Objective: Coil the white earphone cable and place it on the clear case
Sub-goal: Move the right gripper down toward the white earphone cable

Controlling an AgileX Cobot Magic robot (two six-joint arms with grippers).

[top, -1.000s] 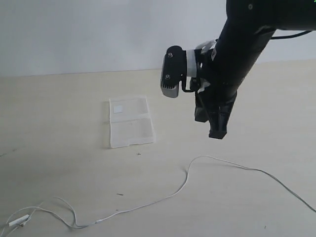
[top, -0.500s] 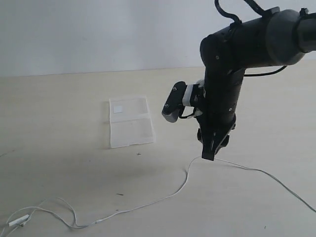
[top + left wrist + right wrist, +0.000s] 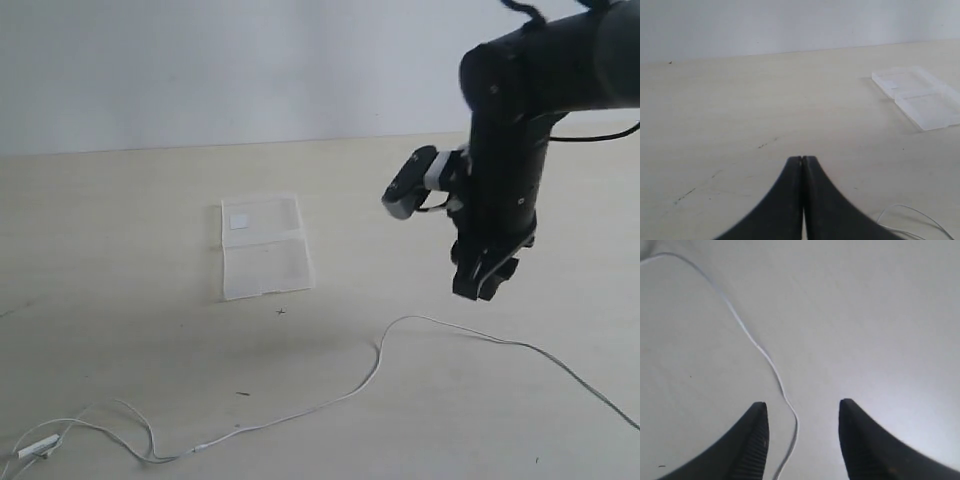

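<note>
The white earphone cable (image 3: 380, 355) lies uncoiled across the front of the table, from a small white piece at the front left (image 3: 37, 447) to the right edge. The clear case (image 3: 263, 246) lies open and flat left of centre, white label on its far half. My right gripper (image 3: 484, 285) hangs open a little above the table, over the cable's right stretch; in the right wrist view the cable (image 3: 769, 360) runs on the table between the fingers (image 3: 802, 407), untouched. The left gripper (image 3: 802, 160) is shut and empty, with the case (image 3: 920, 95) further off.
The pale table (image 3: 120, 260) bears a few small dark specks (image 3: 281, 311). A white wall (image 3: 200, 70) rises behind it. The right arm's black body (image 3: 520, 110) stands above the table's right half.
The right gripper opened from shut. The arm dropped toward the cable's bend, then swung right and rose slightly. The cable and case have not moved.
</note>
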